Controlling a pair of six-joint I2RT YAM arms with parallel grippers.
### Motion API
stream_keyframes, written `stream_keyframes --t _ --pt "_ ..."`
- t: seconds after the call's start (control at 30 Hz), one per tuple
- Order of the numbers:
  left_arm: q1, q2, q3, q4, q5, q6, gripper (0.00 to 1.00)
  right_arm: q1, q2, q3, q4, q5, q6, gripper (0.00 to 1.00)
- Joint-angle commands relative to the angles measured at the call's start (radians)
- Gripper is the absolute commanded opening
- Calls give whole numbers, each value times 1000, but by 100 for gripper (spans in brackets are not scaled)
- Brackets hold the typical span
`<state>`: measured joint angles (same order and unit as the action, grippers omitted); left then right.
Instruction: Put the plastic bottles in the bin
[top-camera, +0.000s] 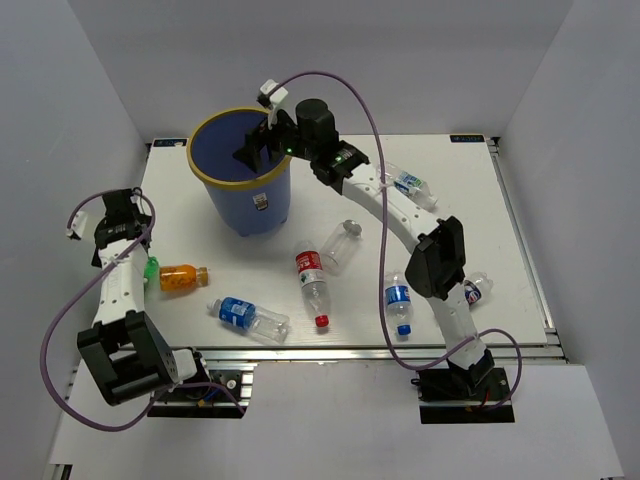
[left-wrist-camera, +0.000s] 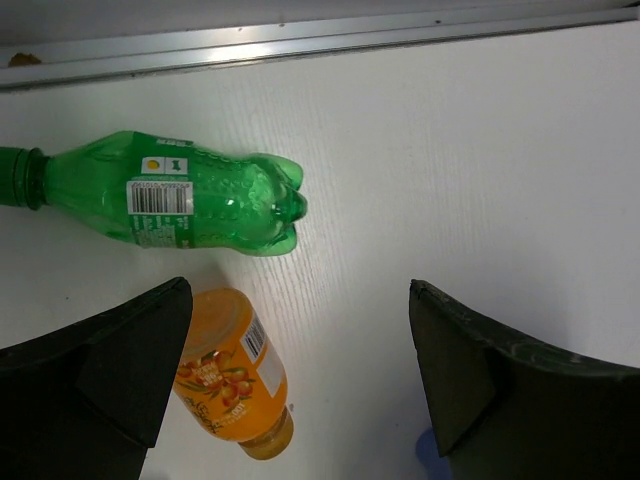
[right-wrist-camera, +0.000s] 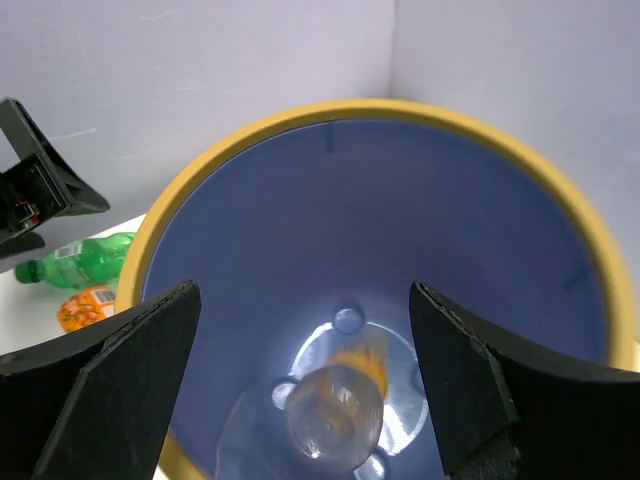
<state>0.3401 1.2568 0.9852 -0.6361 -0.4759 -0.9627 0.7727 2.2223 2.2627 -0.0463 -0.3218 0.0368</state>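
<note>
Right gripper (right-wrist-camera: 300, 335) hangs right over the mouth of the bin (top-camera: 262, 205), jaws spread wide and nothing between them. Straight below, one clear bottle (right-wrist-camera: 335, 405) with a yellowish label lies on the bin's blue floor. That centred spot above the opening makes sense: anything let go there falls inside and not onto the yellow rim.

Over on the left of the desk (top-camera: 470, 220), the left gripper (left-wrist-camera: 300, 295) is open too, pointing down with nothing in it. A green bottle (left-wrist-camera: 190, 200) lies on its side just beyond its fingers, and the orange-filled bottle (left-wrist-camera: 230, 370) sits beside the left finger. My read: it's lining up for one of those two.

Plenty left to do! A blue-labelled bottle (top-camera: 245, 315), a red-labelled one (top-camera: 312, 280) and a clear one (top-camera: 340, 245) lie in the near middle. Another blue-labelled bottle (top-camera: 398, 300) rests by the right arm, with more on the right. The bin stands at the back, left of centre, within reach of both arms.
</note>
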Motion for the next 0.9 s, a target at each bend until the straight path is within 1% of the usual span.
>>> stream_keyframes --t 0.0,0.07,0.17,0.23,0.27,0.3,0.37,0.43,0.47,0.57,0.63,0.73,0.83,0.87 --pt "59 39 30 -65 95 -86 98 -16 -124 41 13 38 -63 89" --pt "74 53 15 -65 126 -123 98 -18 -151 38 -18 36 -100 89" --pt "92 59 -3 -95 151 -187 98 -21 -223 -14 -24 49 -127 89" --pt "99 56 -16 -126 145 -224 98 -26 -295 -107 -3 73 -130 89" --pt "100 52 -22 -140 135 -285 98 -30 -321 -141 0 76 -138 89" --pt "100 40 -31 -146 119 -315 98 -42 -369 -207 5 81 -135 89" --pt "105 21 -69 -142 112 -391 98 -62 -417 -268 11 83 -103 89" --pt "109 -3 -103 -154 58 -457 98 -108 -487 -349 13 52 -63 89" --pt "111 -8 -114 -160 39 -525 98 -149 -528 -365 -3 35 -43 89" --pt "125 -5 -151 -160 10 -606 98 -217 -588 -416 -38 -35 -12 89" --pt "141 7 -155 -149 0 -633 98 -279 -648 -449 -59 -57 -14 89" --pt "154 45 -135 -166 -33 -671 98 -340 -716 -497 -122 -34 -61 89" --pt "155 90 -126 -177 -61 -722 98 -397 -794 -580 -135 16 -67 89" --pt "160 110 -131 -148 -66 -731 98 -411 -812 -604 -135 21 -69 89"
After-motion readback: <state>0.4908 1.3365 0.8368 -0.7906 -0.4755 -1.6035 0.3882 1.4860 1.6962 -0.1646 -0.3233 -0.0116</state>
